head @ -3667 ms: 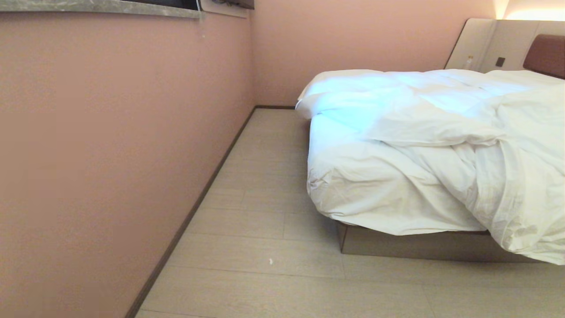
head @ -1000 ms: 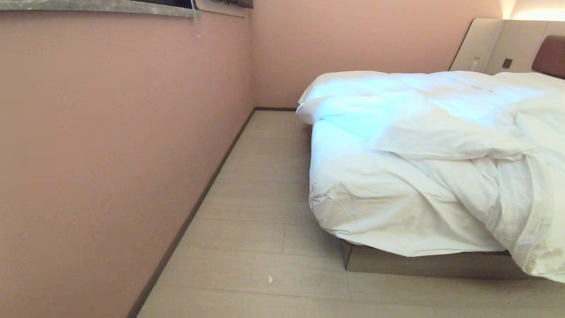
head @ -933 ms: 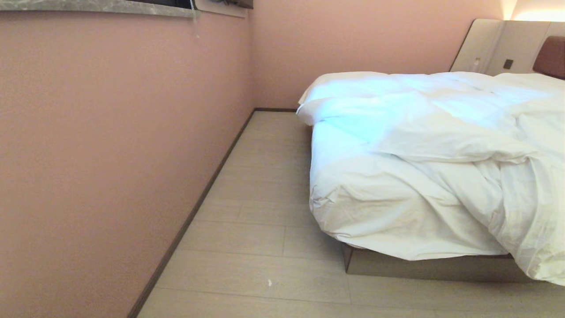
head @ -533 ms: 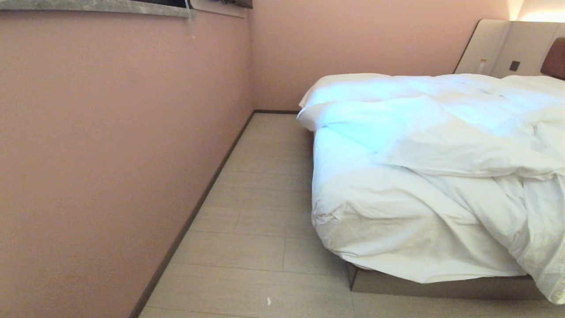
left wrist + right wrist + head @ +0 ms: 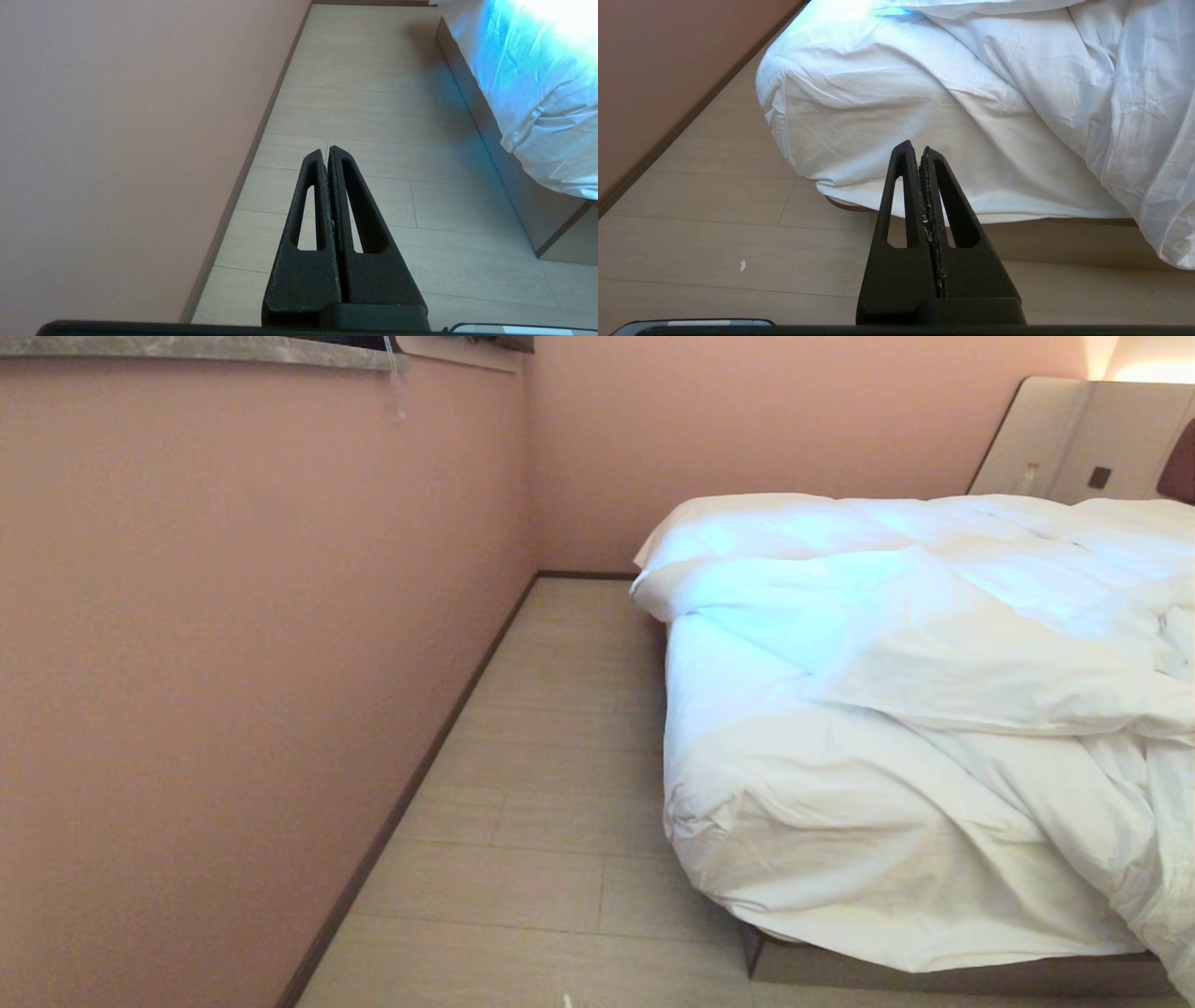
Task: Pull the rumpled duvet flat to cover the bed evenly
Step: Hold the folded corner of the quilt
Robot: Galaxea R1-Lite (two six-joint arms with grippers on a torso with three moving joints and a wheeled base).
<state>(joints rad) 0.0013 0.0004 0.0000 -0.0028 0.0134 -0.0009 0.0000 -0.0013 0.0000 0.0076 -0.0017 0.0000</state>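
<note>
Rumpled duvet on the bed, both grippers closed and empty near the foot corner.

The duvet (image 5: pixel 934 709) lies bunched on the bed (image 5: pixel 934 980), which stands on the right of the scene, with 1 thick fold across the middle and a part hanging over the near edge at the far right. The grey-brown base shows under the near corner. On the left is a pink wall (image 5: pixel 233 663), with pale floor (image 5: pixel 560 756) between wall and bed. The left gripper (image 5: pixel 328 151) hangs above the floor beside the bed, fingers pressed together. The right gripper (image 5: pixel 920 149) points at the near corner of the duvet, not touching it, fingers pressed together too.
</note>
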